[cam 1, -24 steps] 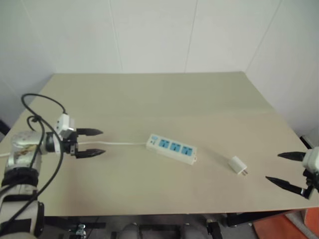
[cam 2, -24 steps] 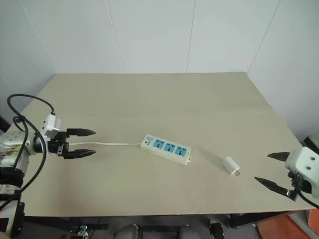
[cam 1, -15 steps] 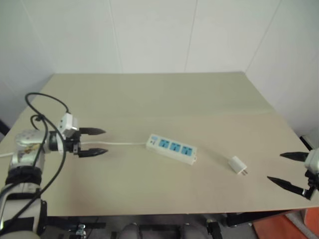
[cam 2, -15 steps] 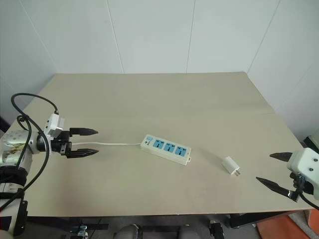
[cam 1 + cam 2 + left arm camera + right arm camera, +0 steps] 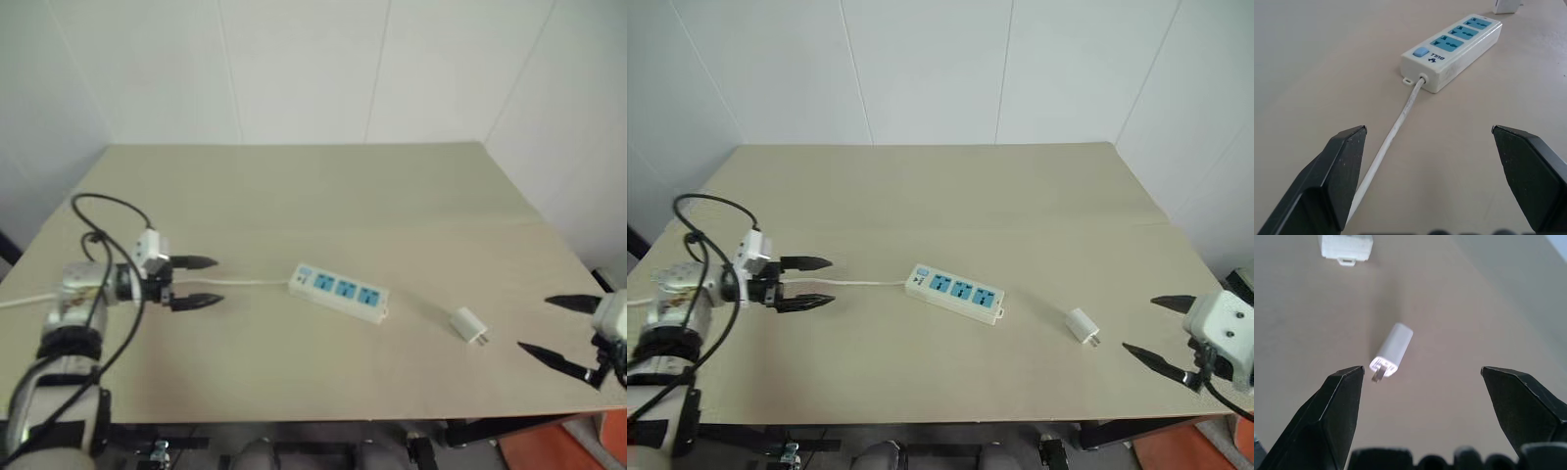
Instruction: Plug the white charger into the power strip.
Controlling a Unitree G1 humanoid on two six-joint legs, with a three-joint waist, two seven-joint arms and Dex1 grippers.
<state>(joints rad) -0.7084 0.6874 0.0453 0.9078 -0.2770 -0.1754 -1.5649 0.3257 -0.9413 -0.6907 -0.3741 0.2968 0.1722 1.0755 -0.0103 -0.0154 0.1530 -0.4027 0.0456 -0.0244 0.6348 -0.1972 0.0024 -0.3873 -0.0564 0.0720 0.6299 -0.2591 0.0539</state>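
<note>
Right wrist view looks straight at the white charger (image 5: 1392,349), which lies on its side on the table (image 5: 950,196) with its two metal prongs facing the right gripper (image 5: 1420,373); that gripper is spread wide, empty, and well short of the charger. From the head views, the charger (image 5: 1083,326) rests near the table's right front part, apart from the power strip (image 5: 955,291), which lies at a slant near the middle with its three blue sockets up and its white cord (image 5: 862,282) running off to the left. The left gripper (image 5: 820,283) hovers wide and empty above that cord, pointing along it toward the strip's switch end, not touching the strip.

Nothing is grasped yet, so the risks lie ahead. The charger is small and smooth: a pinch that lands off-centre or on the prong end could squirt it sideways or spin it, and fingers closing over the prongs would leave nothing free to enter a socket. It also lies flat, so it must be turned prongs-down, and a loose hold could let it slip during that turn. The strip looks light and unanchored; pressing the plug in without the left gripper steadying it could push it along the table or tip it, and tugging the cord would slew it out of line
</note>
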